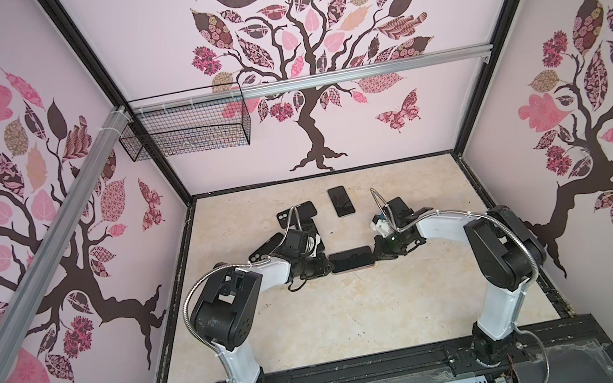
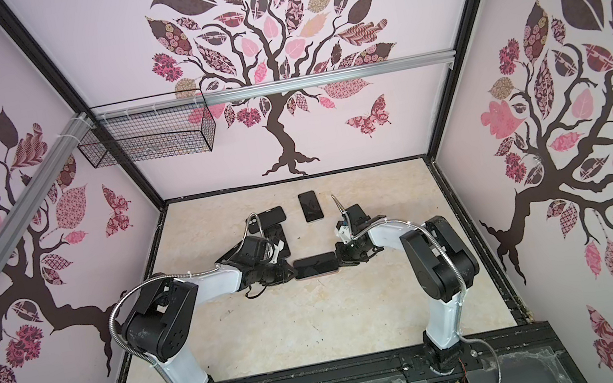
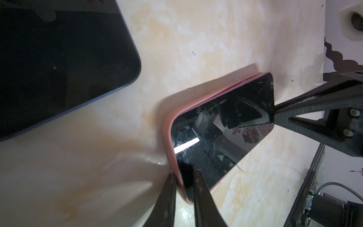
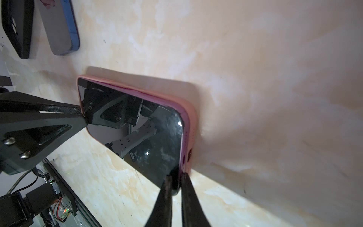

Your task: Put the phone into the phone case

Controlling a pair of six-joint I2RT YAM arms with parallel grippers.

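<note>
phone: black screen up, lying lengthwise between the two tools, one short end at each.
phone case: pink, under and around the phone, flat on the table. At the right gripper's end the phone's purple edge and port stand above the case rim; at the left gripper's end the rim wraps the glass closely.
left gripper: jaws narrow but not fully together. One finger sits outside the pink rim by the table, the other on the screen, and the case corner with the phone's end is pinched between them.
right gripper: jaws pressed almost together on the phone's opposite end, with one finger on the glass and the other at the end face beside the case cutout.
alignment: in both top views the two tools face each other along the phone's long axis, tips meeting its short ends.
table: marbled beige; it carries the case.
blue-edged phone: dark screen, flat, near the left gripper, apart from the case.
spare phone: dark, beyond the gap between the tools, well apart from both.
dark cluster: phones or cases beyond the left gripper, partly hidden by its wrist.
</note>
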